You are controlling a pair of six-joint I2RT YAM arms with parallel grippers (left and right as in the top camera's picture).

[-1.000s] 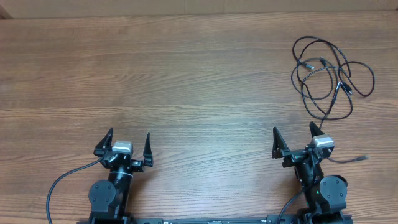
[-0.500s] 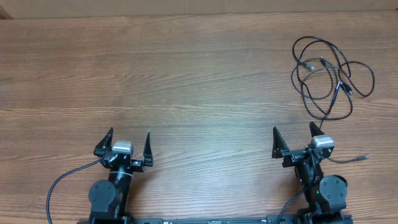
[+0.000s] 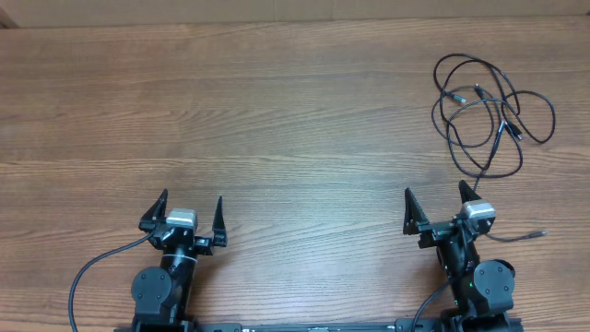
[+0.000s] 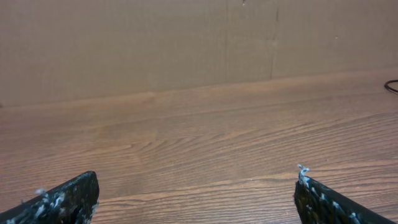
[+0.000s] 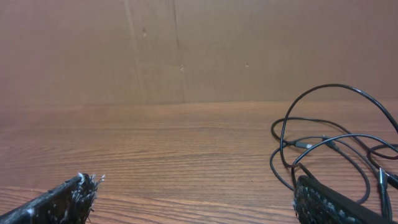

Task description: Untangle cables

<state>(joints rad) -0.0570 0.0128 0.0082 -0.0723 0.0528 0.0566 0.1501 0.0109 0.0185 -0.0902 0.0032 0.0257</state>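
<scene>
Cables (image 3: pixel 502 123): one loose tangle of thin black loops, far right of the table (image 3: pixel 277 120), ahead of the right arm. Jaws, both arms: wide apart, empty, at the near edge, apparently ready for a first reach.

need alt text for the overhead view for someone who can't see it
A loose tangle of thin black cables lies at the far right of a wooden table. Along the near edge, the left gripper and right gripper both sit open and hold nothing, with the right one closer to the cables.
</scene>
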